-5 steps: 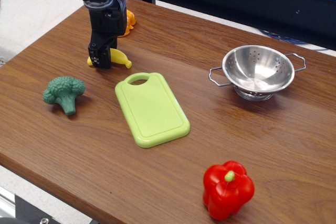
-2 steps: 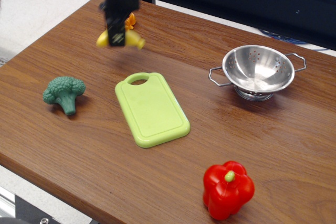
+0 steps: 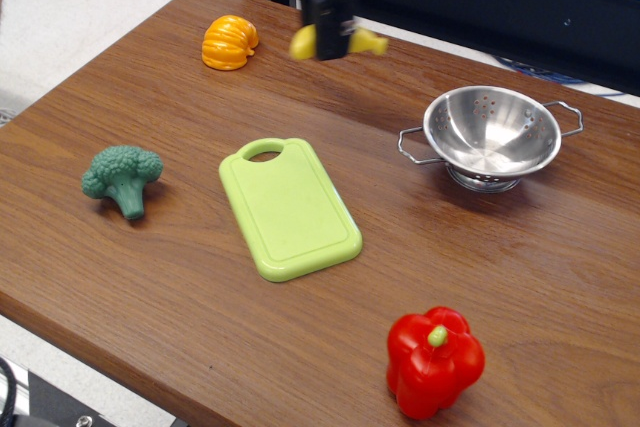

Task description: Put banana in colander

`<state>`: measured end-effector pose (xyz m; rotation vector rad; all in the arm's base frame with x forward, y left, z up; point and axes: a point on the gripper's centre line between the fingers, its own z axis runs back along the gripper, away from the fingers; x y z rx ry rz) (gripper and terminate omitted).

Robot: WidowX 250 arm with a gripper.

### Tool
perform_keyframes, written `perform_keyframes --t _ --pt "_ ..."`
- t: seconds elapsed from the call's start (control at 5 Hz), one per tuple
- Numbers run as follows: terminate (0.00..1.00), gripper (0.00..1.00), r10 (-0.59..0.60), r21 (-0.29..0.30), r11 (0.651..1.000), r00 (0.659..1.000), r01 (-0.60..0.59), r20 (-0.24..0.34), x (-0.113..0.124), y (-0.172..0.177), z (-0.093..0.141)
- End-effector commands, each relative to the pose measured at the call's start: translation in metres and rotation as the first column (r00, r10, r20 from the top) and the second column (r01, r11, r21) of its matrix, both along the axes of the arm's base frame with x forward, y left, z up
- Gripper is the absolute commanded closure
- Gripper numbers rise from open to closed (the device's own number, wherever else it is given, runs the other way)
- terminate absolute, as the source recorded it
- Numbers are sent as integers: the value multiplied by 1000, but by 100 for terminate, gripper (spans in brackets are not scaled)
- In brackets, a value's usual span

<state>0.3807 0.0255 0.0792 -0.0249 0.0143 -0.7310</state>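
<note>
My black gripper [image 3: 330, 45] is shut on the yellow banana [image 3: 366, 42] and holds it in the air above the back of the table. The banana's two ends stick out left and right of the fingers; the view is motion-blurred here. The shiny steel colander [image 3: 491, 133] stands upright on the table at the right, empty, with a wire handle on each side. The gripper is to the left of the colander and higher than it.
An orange pumpkin toy [image 3: 229, 42] lies at the back left. A green broccoli [image 3: 122, 178] sits at the left. A light green cutting board [image 3: 288, 207] lies in the middle. A red pepper [image 3: 434, 361] stands near the front edge.
The gripper has lifted the banana off the table and carried it up and to the right, towards the colander. The pumpkin toy is now uncovered.
</note>
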Motion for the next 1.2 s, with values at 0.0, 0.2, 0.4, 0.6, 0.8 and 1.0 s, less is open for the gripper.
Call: perform_keyframes --t 0.0,0.2,0.4,0.6,0.8,1.0 --pt "0 100 -137 -58 988 987 142 87 6 -70 25" --pt "0 100 -157 -67 984 983 164 95 10 -96 18" --pt "0 100 -130 -38 990 981 137 141 23 -113 13" --pt "0 0 -54 -55 997 995 59 90 32 -117 10" --pt "0 0 -24 -28 999 996 26 81 34 -119 7" --pt "0 0 -1 -41 999 996 5 92 33 -113 15"
